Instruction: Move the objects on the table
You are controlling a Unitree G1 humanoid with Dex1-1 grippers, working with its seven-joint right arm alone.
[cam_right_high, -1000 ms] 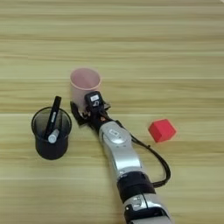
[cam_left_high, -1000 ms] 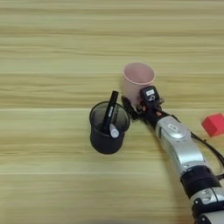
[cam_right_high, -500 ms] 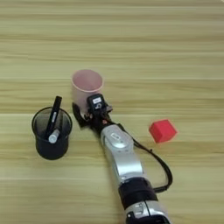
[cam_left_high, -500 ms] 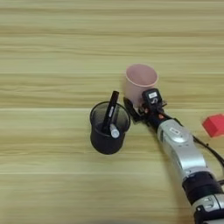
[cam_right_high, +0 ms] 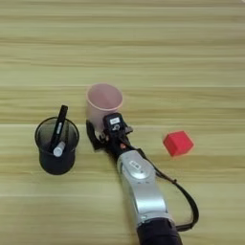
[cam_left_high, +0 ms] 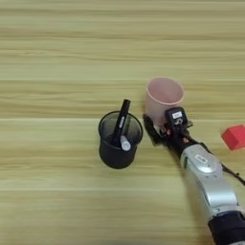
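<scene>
1. Currently we read no legible writing; the white label on the right gripper [cam_right_high: 101, 131] is too small to read.
2. We see its fingers spread around the near base of the upright pink cup [cam_right_high: 103, 104], mid-table.
3. Two markers lean in the mesh pen cup [cam_left_high: 118, 140], one black, one white-ended, just left.
4. Red cube [cam_right_high: 178, 143] sits on the table [cam_right_high: 191, 57], right, apart.

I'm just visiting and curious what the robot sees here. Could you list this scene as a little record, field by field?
surface: wooden table
pink cup: upright, open end up, near the middle
gripper: at the near side of the pink cup's base, one black finger to the cup's left; whether it is touching cannot be told
pen cup: black mesh, upright, left of the gripper, apart from the pink cup
markers: one black, one white-ended, leaning in the pen cup
red cube: alone, to the arm's right
</scene>
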